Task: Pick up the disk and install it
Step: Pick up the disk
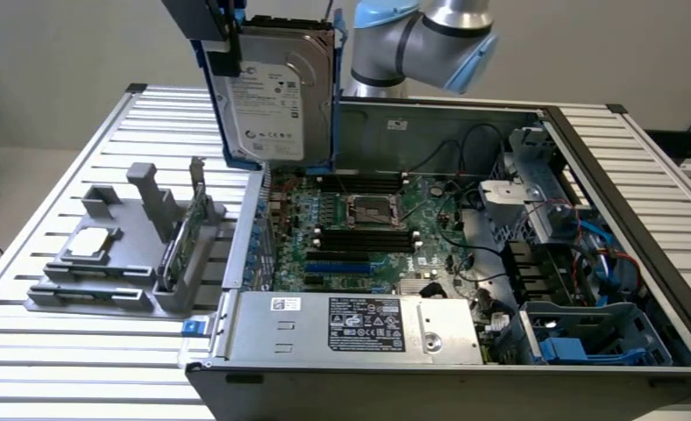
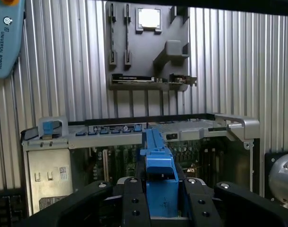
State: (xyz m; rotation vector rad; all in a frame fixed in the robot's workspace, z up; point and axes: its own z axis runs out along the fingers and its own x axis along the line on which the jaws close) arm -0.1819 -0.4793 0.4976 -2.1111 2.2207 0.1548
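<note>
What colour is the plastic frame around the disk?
Blue. The frame around the disk shows best in the exterior view.

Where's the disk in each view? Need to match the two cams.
Exterior view: the disk hangs upright, label toward the camera, above the far corner of the open computer case, on the exterior view's left.
Wrist view: the disk is edge-on, blue rail toward the camera, clamped in the pincer over the case.
Shared landmark: the square silver chip on the grey holder beside the case.
</note>
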